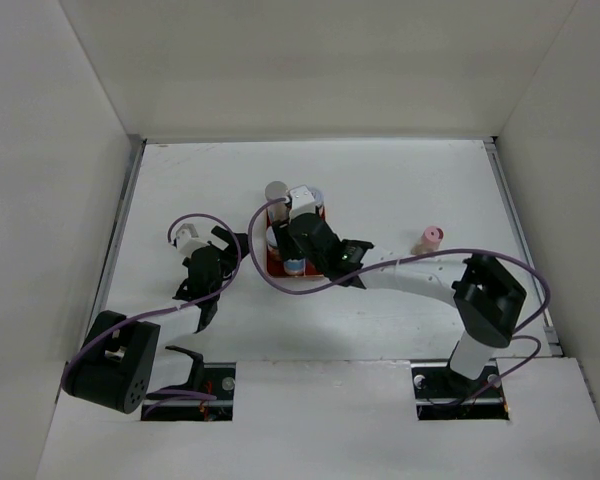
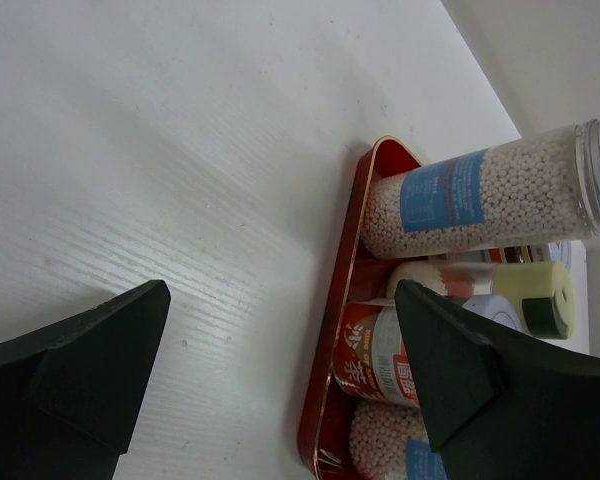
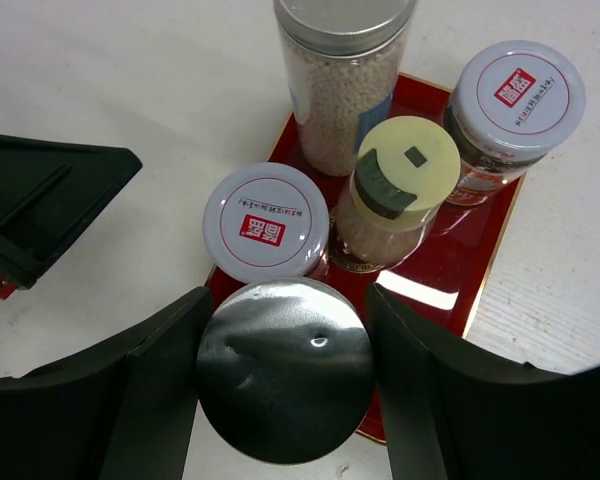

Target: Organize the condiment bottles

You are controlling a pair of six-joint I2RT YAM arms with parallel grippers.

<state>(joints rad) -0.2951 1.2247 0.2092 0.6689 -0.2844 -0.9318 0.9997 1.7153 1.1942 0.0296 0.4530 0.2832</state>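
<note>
A flat red tray holds several jars: a tall silver-capped one, a yellow-capped one and two white-capped ones. My right gripper is shut on the silver cap of another jar at the tray's near corner; I cannot tell whether it rests on the tray. A pink-capped jar lies alone on the table to the right. My left gripper is open and empty, low over the table beside the tray's left edge.
White walls enclose the table on the left, back and right. In the top view both arms meet around the tray, with the left gripper just left of it. Purple cables loop over both arms.
</note>
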